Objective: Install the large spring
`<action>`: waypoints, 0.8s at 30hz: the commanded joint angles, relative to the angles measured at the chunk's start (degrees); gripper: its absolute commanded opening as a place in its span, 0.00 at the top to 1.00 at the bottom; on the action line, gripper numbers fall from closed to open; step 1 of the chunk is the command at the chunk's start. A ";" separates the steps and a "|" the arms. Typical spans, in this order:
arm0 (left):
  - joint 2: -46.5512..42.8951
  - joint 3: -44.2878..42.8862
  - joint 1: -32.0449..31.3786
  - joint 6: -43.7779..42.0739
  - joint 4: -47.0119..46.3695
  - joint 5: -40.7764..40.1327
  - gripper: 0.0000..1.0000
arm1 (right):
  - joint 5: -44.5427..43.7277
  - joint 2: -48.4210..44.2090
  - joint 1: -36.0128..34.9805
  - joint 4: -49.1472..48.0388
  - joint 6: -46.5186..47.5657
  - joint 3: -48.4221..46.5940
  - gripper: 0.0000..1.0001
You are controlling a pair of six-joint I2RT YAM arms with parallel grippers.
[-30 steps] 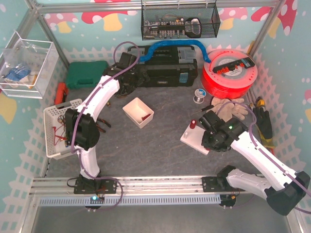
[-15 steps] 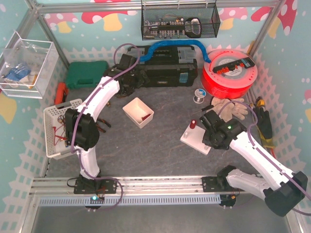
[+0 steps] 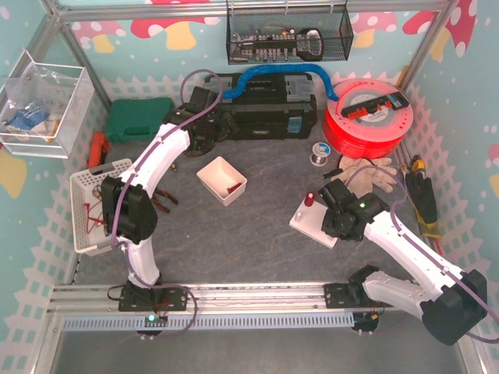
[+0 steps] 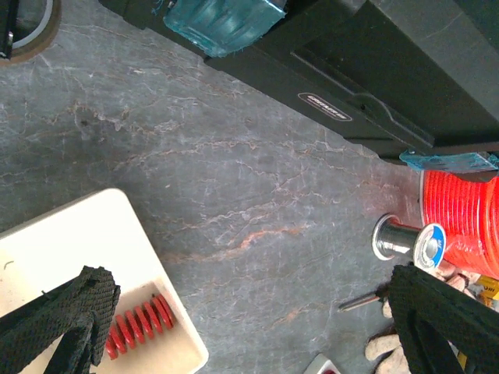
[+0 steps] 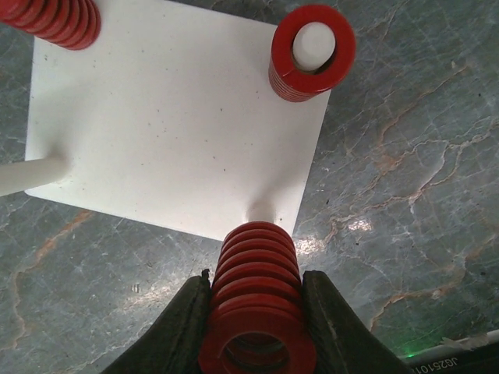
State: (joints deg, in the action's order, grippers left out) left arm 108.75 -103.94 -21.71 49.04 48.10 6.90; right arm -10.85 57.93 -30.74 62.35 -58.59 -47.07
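Observation:
My right gripper (image 5: 257, 327) is shut on a large red spring (image 5: 257, 280) and holds it upright over the near edge of the white peg plate (image 5: 171, 132). The spring's lower end hides a peg at the plate's near right corner. One red spring (image 5: 312, 51) sits on the far right peg, another red spring (image 5: 54, 19) stands at the far left, and a bare peg (image 5: 27, 175) is at the left. In the top view my right gripper (image 3: 334, 201) is over the plate (image 3: 312, 227). My left gripper (image 4: 249, 327) is open and empty.
A white bin (image 4: 70, 265) with a red spring (image 4: 140, 323) lies under my left gripper; it also shows in the top view (image 3: 221, 180). A black toolbox (image 3: 257, 113), a red filament spool (image 3: 366, 117), work gloves (image 3: 366, 171) and a solder reel (image 4: 405, 241) lie around.
My right arm has shifted slightly to the left with the spring in it. The left arm has barely moved.

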 commanded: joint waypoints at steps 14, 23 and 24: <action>-2.01 3.25 1.05 -2.56 -0.31 -1.49 0.09 | 1.06 6.80 1.14 -13.08 3.96 7.67 0.76; -4.56 9.18 1.06 -2.17 0.10 -4.21 0.24 | 0.82 5.57 1.14 -8.22 9.53 -0.01 0.39; -5.00 10.17 1.06 -2.03 0.08 -4.19 0.26 | 0.61 5.23 1.16 -7.38 10.62 -0.97 0.37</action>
State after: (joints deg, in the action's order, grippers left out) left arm 107.18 -96.16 -21.06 47.31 47.72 4.69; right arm -9.21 64.95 -29.67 51.83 -51.68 -43.64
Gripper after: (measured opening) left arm 0.774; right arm 0.603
